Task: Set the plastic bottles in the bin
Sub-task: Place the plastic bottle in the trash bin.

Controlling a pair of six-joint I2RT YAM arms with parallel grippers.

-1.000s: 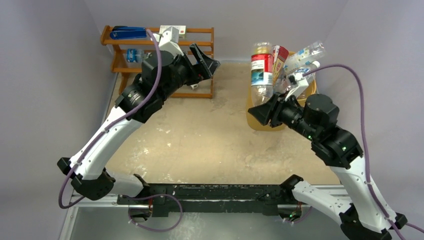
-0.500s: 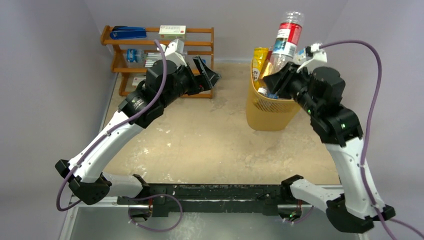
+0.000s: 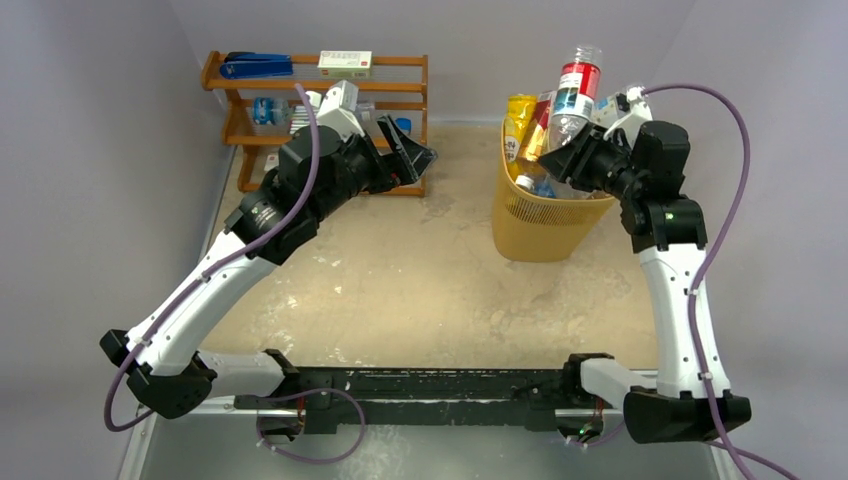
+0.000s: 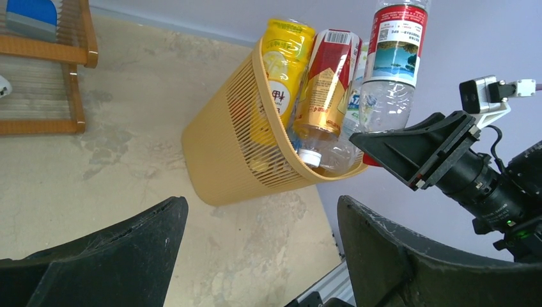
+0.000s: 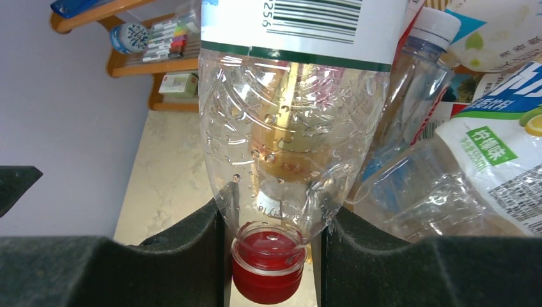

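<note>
The right hand is clamped on the neck of a clear bottle with a red label, just above its red cap. The bottle stands up out of the hand, cap down, with its long axis close to vertical. The hand sits at the rim of the bin, whose mouth opens just ahead of the fingertips. That mouth is crowded: beyond the hand, a yellow bottle and a red-and-gold bottle poke up above the rim. By my judgement, the release calls for tipping the held bottle forward onto that pile rather than dropping it straight down. The left hand gapes wide and empty, well apart across the desk, so the right arm is the nearer one.
</note>
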